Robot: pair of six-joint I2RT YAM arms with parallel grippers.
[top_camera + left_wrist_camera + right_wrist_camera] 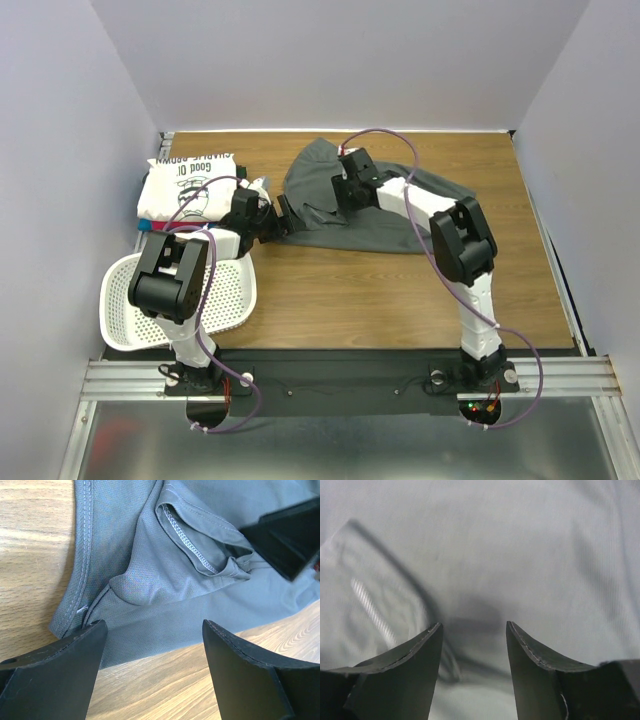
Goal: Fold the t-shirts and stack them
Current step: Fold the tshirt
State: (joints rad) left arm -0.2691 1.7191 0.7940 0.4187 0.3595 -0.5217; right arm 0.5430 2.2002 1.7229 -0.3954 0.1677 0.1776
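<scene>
We list, left: folded white printed cloth tee atop a red-and-blue pile. Centre: rumpled charcoal-grey cloth tee, hem bunched. Left gripper wide open at its edge, empty; right gripper parted over it, empty.

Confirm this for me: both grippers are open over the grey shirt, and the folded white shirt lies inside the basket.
Not quite. The top view shows the folded white shirt on a stack on the table, beyond the basket, not inside it. The rest holds: the left gripper and right gripper are both open over the grey shirt.
</scene>
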